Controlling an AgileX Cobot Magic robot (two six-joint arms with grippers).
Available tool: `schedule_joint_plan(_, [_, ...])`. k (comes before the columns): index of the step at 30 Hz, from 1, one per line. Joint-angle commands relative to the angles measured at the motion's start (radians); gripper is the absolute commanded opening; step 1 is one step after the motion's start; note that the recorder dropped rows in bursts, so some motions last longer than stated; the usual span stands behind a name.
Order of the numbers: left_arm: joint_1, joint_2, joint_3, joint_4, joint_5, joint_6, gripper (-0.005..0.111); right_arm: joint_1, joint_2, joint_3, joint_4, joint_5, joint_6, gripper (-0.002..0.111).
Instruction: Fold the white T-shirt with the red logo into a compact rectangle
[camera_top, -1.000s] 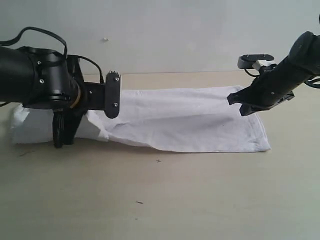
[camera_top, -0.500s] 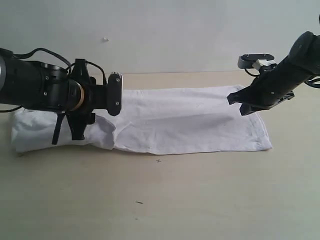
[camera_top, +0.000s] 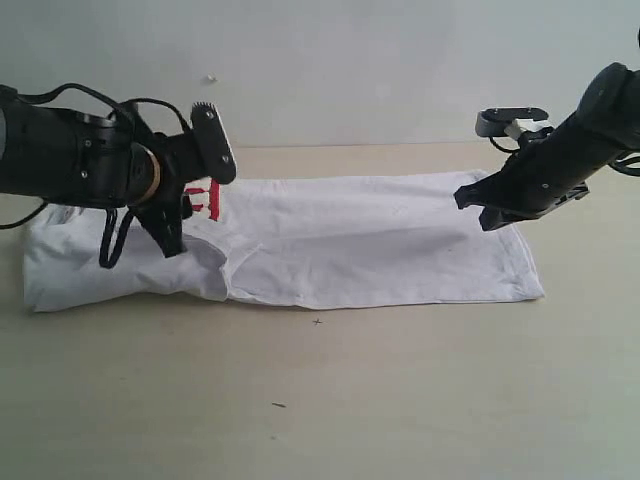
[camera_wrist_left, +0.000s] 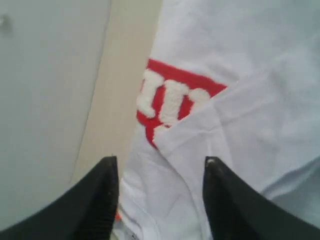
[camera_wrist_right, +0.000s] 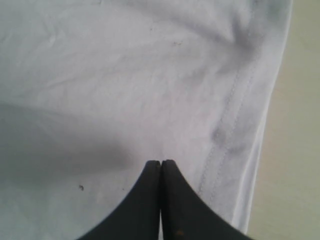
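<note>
White T-shirt (camera_top: 380, 245) laid in strip; left claw (camera_wrist_left: 160, 165) held wide above red logo (camera_top: 205, 198), nine o'clock, just opened; right claw (camera_wrist_right: 161, 162) closed, empty.

The setting looks like a robotics lab or test bench. In the exterior view, the black left arm (camera_top: 60, 160) and the black right arm (camera_top: 590, 130) reach in from either side over a plain beige table (camera_top: 400, 400). The table stands against a blank pale wall (camera_top: 350, 60). Exposed black cables (camera_top: 75, 92) loop off the left arm. One white T-shirt (camera_top: 380, 250) lies spread across the middle of the table.
</note>
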Motion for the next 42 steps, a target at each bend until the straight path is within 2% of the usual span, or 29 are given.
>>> schedule_joint_plan(1, [-0.013,-0.054,-0.046,-0.086,0.107,-0.203,0.028,0.001,-0.008,0.001,0.006,-0.010,-0.009,0.000])
schedule_joint_plan(3, [-0.002,-0.071,-0.066,-0.307,0.067,-0.095,0.017,0.001,-0.008,0.001,0.006,-0.010,-0.015,0.000])
schedule_joint_plan(4, [0.008,-0.073,-0.080,-0.475,0.060,0.046,0.014,0.001,-0.008,0.001,0.006,-0.010,-0.019,0.000])
schedule_joint_plan(7, [0.050,-0.073,-0.128,-1.064,0.097,0.645,0.015,0.001,-0.008,0.001,0.006,-0.010,-0.024,0.000])
schedule_joint_plan(8, [0.073,-0.072,-0.148,-1.273,0.141,0.850,0.015,0.001,-0.008,0.001,0.006,-0.010,-0.024,0.000])
schedule_joint_plan(10, [0.128,-0.059,-0.199,-1.581,0.298,1.166,0.015,0.001,-0.008,0.001,0.006,-0.010,-0.024,0.000])
schedule_joint_plan(11, [0.155,-0.049,-0.224,-1.692,0.382,1.291,0.015,0.001,-0.008,0.001,0.006,-0.010,-0.024,0.000])
schedule_joint_plan(12, [0.173,-0.041,-0.240,-1.739,0.420,1.358,0.015,0.001,-0.008,0.001,0.006,-0.010,-0.024,0.000])
schedule_joint_plan(15, [0.199,-0.026,-0.246,-1.681,0.338,1.409,0.022,0.001,-0.008,0.001,0.006,-0.010,-0.026,0.000])
schedule_joint_plan(17, [0.199,-0.014,-0.239,-1.596,0.288,1.440,0.034,0.001,-0.008,0.001,0.006,-0.010,-0.026,0.000])
schedule_joint_plan(20, [0.192,0.018,-0.239,-1.580,0.307,1.574,0.051,0.001,-0.008,0.001,0.006,-0.007,-0.025,0.000])
schedule_joint_plan(23, [0.192,0.055,-0.239,-1.582,0.358,1.689,0.052,0.001,-0.008,0.001,0.006,-0.007,-0.030,0.000])
schedule_joint_plan(25, [0.192,0.077,-0.239,-1.570,0.350,1.707,0.052,0.001,-0.008,0.001,0.006,-0.007,-0.030,0.000])
schedule_joint_plan(32, [0.192,0.123,-0.239,-1.564,0.136,1.708,0.052,0.001,-0.008,0.001,0.006,0.012,-0.029,0.000])
schedule_joint_plan(34, [0.192,0.125,-0.239,-1.561,0.122,1.732,0.045,0.001,-0.008,0.001,0.006,0.010,-0.029,0.000])
schedule_joint_plan(39, [0.192,0.135,-0.239,-1.561,0.111,1.809,0.010,0.001,-0.008,0.001,0.006,0.006,-0.031,0.000])
schedule_joint_plan(41, [0.192,0.136,-0.239,-1.565,0.065,1.805,0.000,0.001,-0.008,0.001,0.006,0.006,-0.031,0.000])
schedule_joint_plan(42, [0.192,0.136,-0.239,-1.570,0.042,1.804,0.000,0.001,-0.008,0.001,0.006,0.006,-0.031,0.000])
